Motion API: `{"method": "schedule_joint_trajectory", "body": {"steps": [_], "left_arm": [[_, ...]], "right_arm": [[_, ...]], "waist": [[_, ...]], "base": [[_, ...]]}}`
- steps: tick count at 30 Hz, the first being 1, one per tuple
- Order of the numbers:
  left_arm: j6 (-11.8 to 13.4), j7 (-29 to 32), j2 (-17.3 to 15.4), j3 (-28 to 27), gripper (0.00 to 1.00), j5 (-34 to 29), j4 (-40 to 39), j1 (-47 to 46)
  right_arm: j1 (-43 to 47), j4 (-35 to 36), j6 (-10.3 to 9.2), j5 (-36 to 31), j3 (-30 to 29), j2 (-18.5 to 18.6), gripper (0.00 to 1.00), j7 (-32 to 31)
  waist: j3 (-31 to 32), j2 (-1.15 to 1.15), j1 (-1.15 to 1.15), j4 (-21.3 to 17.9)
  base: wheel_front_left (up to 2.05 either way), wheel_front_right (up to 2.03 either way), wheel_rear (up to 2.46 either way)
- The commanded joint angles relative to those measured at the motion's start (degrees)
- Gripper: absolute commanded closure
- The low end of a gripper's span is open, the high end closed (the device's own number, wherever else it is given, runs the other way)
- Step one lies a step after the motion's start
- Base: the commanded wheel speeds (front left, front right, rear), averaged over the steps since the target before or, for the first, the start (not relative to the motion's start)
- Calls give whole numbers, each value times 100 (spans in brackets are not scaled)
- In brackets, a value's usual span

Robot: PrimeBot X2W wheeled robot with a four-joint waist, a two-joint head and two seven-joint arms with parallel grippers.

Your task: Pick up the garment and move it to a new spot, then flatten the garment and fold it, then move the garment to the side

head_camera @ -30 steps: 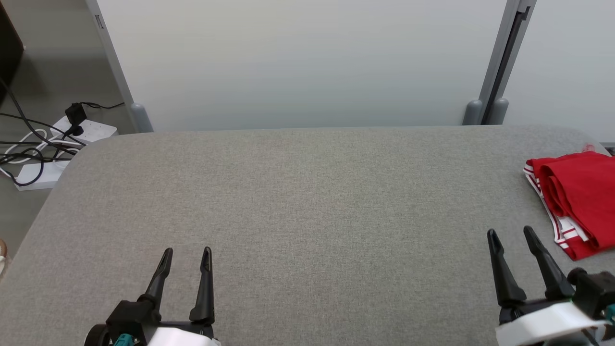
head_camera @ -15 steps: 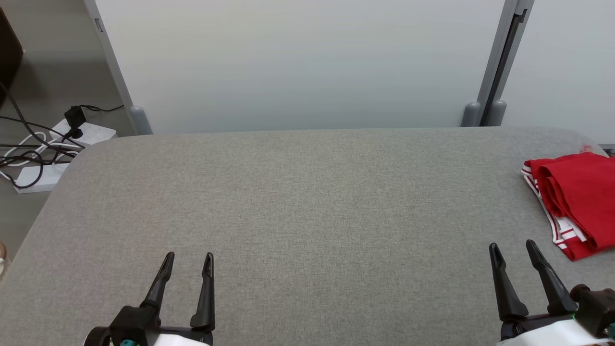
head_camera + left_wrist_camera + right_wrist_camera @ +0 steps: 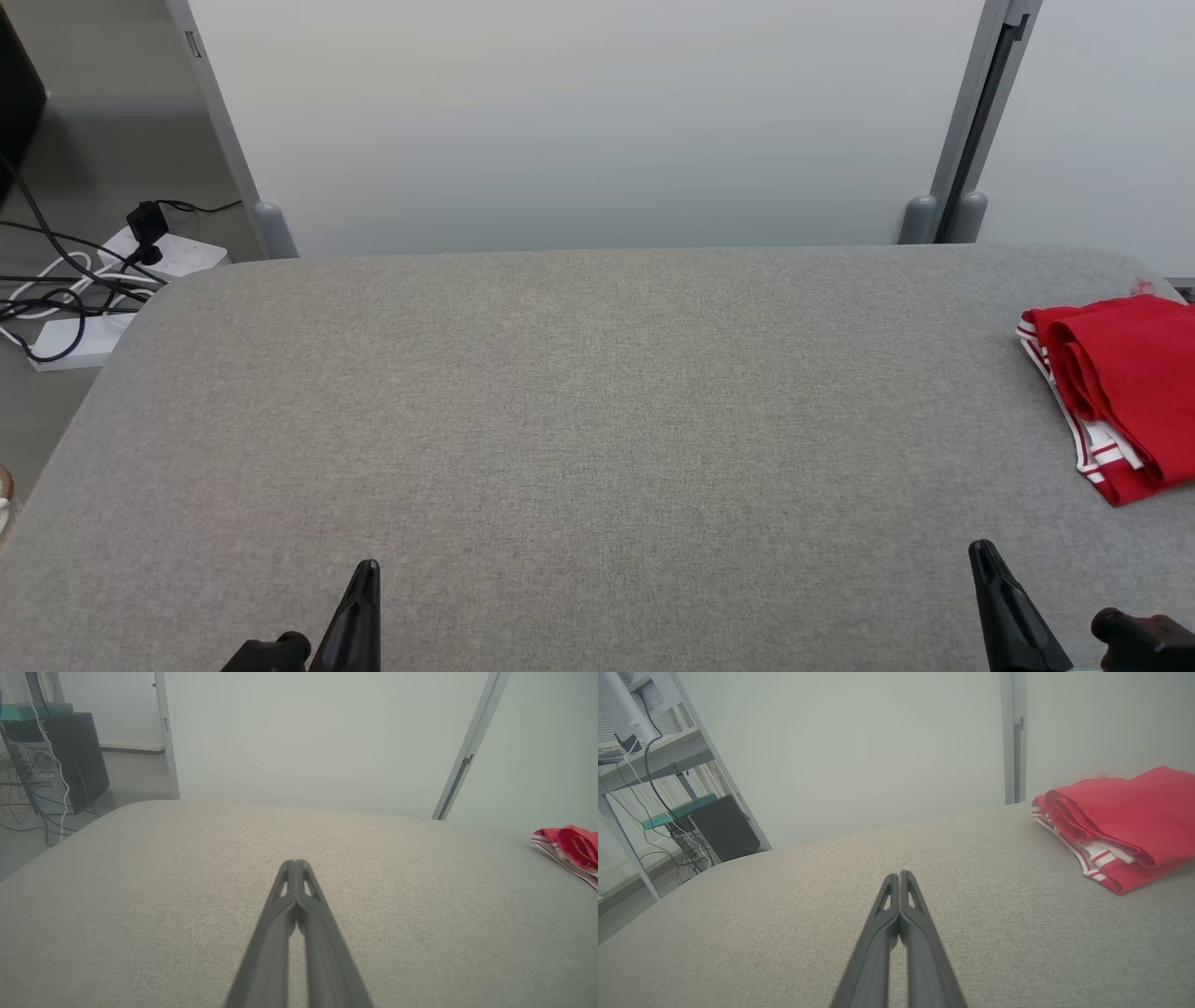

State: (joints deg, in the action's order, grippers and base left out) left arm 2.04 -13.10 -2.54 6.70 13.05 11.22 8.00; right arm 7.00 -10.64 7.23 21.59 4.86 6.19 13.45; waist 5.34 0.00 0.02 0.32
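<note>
Garment (image 3: 1125, 392) red, folded into a flat stack, with white-and-red striped trim along its left edge. It lies on the far right side of the grey fabric table (image 3: 597, 401) and runs off the right border of the head view. It lies free of both grippers.

Left gripper (image 3: 367, 571) sits low at the table's near edge, left of centre. Its fingers are pressed into one dark point. The left wrist view confirms it: both fingers (image 3: 280, 914) meet along their length, tips over bare cloth, holding nothing.

Right gripper (image 3: 980, 553) is at the near right, also clamped tight and empty. Its tip is near the garment's near corner but apart from it, to the left and closer to the robot. In the right wrist view the closed fingers (image 3: 915, 933) point across the table, with the garment off to their right.

Behind the table are a pale wall panel (image 3: 597, 121) and a grey upright post (image 3: 971, 121). On the floor at left is a white power strip (image 3: 168, 250) with black cables (image 3: 47, 299). A dark computer tower (image 3: 74, 760) stands on the floor in the left wrist view.
</note>
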Motion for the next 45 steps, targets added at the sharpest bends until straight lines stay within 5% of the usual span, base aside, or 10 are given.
{"method": "schedule_joint_trajectory", "body": {"steps": [1,45], "left_arm": [[-40,12,-4,-63,100,141,-144,-212],[-379,732,-15,-527,100,3022,13,-657]], "right_arm": [[-184,114,2,139,-44,65,100,-34],[-605,-56,11,2729,-421,-60,100,-738]], "waist": [[-1,0,11,0],[-213,0,-2,-12]], "base": [[0,0,0],[0,0,0]]}}
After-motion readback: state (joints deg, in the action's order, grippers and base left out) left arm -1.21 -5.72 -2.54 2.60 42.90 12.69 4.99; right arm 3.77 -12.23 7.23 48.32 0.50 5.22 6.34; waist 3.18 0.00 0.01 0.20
